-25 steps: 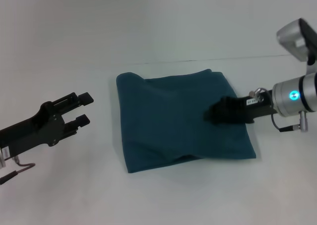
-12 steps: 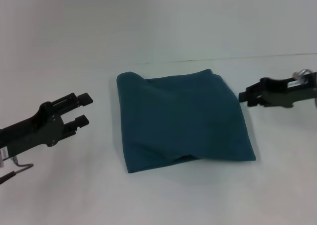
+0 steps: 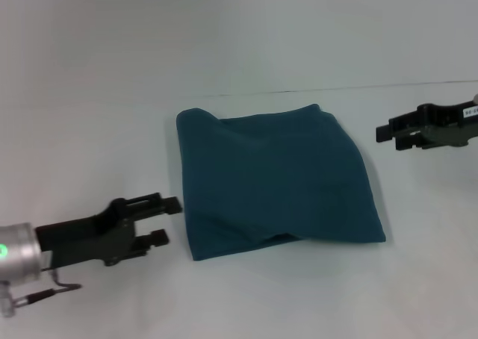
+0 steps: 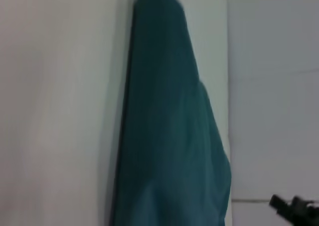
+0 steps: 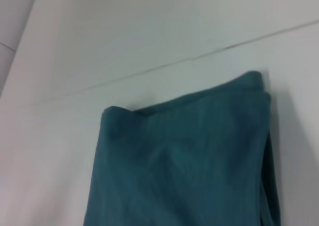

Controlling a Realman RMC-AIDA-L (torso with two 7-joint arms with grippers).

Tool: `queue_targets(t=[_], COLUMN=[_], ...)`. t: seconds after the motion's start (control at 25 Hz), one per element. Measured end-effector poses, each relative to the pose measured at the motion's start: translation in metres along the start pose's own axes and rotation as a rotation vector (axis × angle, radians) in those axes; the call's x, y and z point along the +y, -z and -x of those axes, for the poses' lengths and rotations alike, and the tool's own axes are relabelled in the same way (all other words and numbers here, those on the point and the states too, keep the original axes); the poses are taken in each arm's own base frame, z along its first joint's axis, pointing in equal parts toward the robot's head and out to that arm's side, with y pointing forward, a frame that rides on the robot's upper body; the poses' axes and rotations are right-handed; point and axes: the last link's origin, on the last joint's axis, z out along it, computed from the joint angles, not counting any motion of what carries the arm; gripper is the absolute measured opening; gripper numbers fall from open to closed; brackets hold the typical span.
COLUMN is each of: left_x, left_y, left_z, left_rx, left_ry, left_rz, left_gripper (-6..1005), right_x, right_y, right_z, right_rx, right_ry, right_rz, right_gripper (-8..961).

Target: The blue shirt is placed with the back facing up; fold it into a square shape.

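The blue shirt (image 3: 276,182) lies folded into a rough square in the middle of the white table, plain side up, with a small fold lifted at its front edge. My left gripper (image 3: 166,221) hovers open just left of the shirt's front left corner, holding nothing. My right gripper (image 3: 388,136) is off the cloth, to the right of the shirt's far right corner, open and empty. The shirt (image 4: 169,136) runs up the middle of the left wrist view, with the right gripper (image 4: 294,208) far off. In the right wrist view the shirt (image 5: 184,161) shows its far edge.
The white table (image 3: 89,115) continues beyond a seam line (image 3: 403,85) running behind the shirt. Bare tabletop surrounds the shirt on all sides.
My right gripper has come off the shirt and drawn back to the right. My left gripper has dropped toward the front and moved in to the shirt's front left corner.
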Motion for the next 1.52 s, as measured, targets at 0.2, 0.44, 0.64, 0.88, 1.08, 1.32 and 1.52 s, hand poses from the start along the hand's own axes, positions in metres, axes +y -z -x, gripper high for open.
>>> queue_targets(t=[0.2, 0.44, 0.64, 0.88, 1.08, 1.32, 1.52], left_x=[0.001, 0.001, -0.004, -0.007, -0.008, -0.008, -0.010], left_y=[-0.029, -0.043, -0.042, -0.041, -0.042, -0.043, -0.045], left_z=[0.004, -0.002, -0.004, -0.004, -0.003, -0.003, -0.001], left_rx=[-0.041, -0.034, -0.037, -0.032, -0.027, -0.026, -0.031], left_ry=[0.001, -0.046, -0.020, 0.006, 0.007, 0.008, 0.013], left_rz=[-0.052, -0.121, -0.171, -0.184, -0.190, -0.192, -0.197], left_gripper=[755, 755, 754, 754, 752, 750, 749], right_x=[0.002, 0.001, 0.000, -0.002, -0.003, -0.004, -0.004], right_y=[0.006, 0.010, 0.012, 0.014, 0.015, 0.015, 0.014], right_z=[0.007, 0.010, 0.009, 0.010, 0.009, 0.009, 0.008], right_rx=[-0.026, -0.047, -0.049, -0.059, -0.060, -0.060, -0.057], right_ry=[0.017, 0.024, 0.015, 0.005, 0.003, 0.004, 0.002], right_rz=[0.005, 0.003, 0.004, 0.005, 0.003, 0.003, 0.004], right_gripper=[561, 603, 610, 609, 609, 608, 608])
